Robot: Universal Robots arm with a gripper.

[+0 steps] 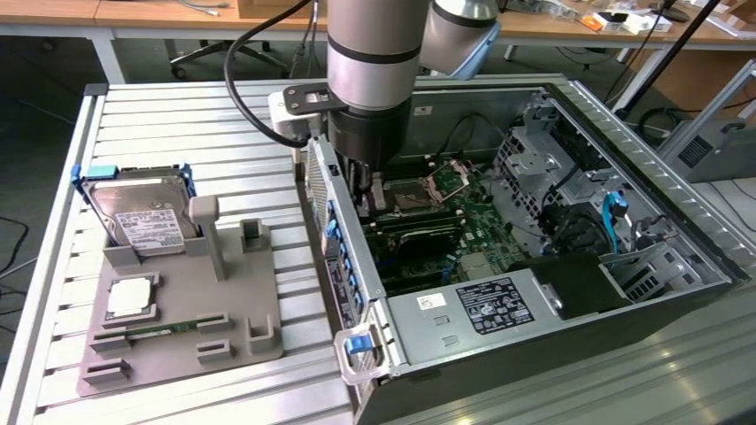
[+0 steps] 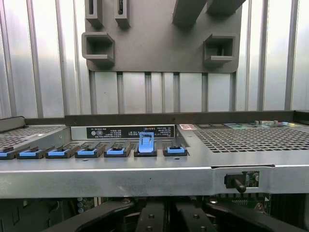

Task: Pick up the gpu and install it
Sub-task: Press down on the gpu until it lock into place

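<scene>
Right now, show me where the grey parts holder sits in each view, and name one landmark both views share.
Exterior view: the grey parts holder lies on the ribbed table at the exterior view's left, beside the open computer case.
Wrist view: the grey parts holder lies on the ribbed table beyond the case's edge.
Shared landmark: the row of blue clips along the case edge facing the holder.

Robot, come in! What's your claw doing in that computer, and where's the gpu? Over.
Gripper shut, down inside the open computer case over the motherboard. Gpu itself not made out. Hard drive on the grey holder.
</scene>
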